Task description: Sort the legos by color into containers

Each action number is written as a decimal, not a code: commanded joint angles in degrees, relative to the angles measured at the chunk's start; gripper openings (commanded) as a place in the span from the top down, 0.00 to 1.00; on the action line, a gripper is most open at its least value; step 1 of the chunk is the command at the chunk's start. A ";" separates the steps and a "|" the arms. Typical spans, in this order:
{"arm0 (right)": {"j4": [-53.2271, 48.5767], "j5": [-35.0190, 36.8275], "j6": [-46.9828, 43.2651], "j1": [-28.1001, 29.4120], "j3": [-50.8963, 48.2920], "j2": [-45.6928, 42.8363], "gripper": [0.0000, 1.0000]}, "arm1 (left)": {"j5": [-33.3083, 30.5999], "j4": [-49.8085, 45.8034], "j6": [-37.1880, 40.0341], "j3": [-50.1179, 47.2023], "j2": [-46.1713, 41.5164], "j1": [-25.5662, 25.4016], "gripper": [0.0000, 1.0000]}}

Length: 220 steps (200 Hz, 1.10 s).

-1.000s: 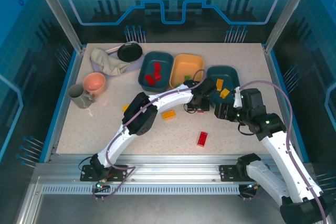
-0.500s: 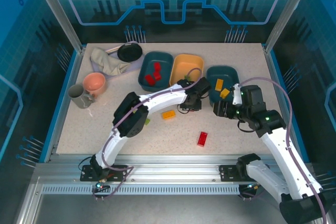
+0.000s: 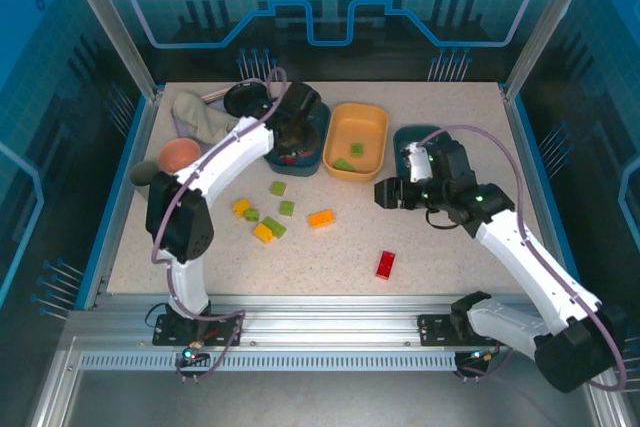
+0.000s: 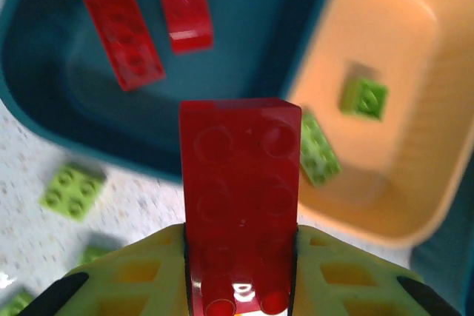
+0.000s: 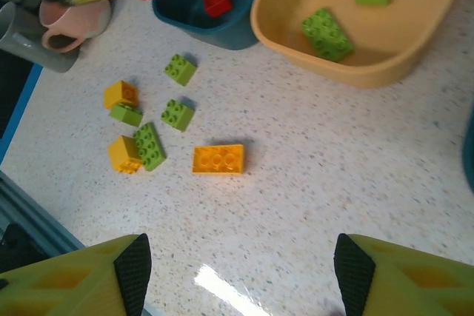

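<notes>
One red brick [image 4: 241,183] sat clamped in our left gripper [image 4: 241,264], over the near rim of the teal tub [image 4: 244,42], beside the yellow tub [image 4: 404,101]; dropped from there, we judged it could clip the rim and bounce out. Our right gripper [image 5: 235,275] hung wide open, empty

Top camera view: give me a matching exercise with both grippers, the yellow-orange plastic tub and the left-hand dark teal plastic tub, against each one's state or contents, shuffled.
1. left gripper
2. right gripper
3. yellow-orange rounded plastic tub
4. left-hand dark teal rounded plastic tub

a. light green bricks inside
b. open
c. loose red bricks inside
d. shut on a red oblong plastic brick

Pairs: 1-d, 2-b, 3-a, 4-c
</notes>
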 commanded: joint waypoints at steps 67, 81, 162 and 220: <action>3.65 1.23 0.26 1.89 8.90 8.91 0.31 | 12.95 -1.13 6.32 33.86 30.79 7.84 0.76; 3.72 1.32 0.49 1.94 9.06 9.13 0.31 | 13.97 -0.71 5.62 35.51 32.94 8.37 0.76; 2.67 0.43 -0.36 1.97 9.98 11.80 0.30 | 13.49 -1.80 5.39 35.53 34.45 8.57 0.48; -5.16 3.22 -19.28 12.49 16.78 22.40 0.28 | 9.83 -4.17 3.50 31.94 23.12 8.55 0.35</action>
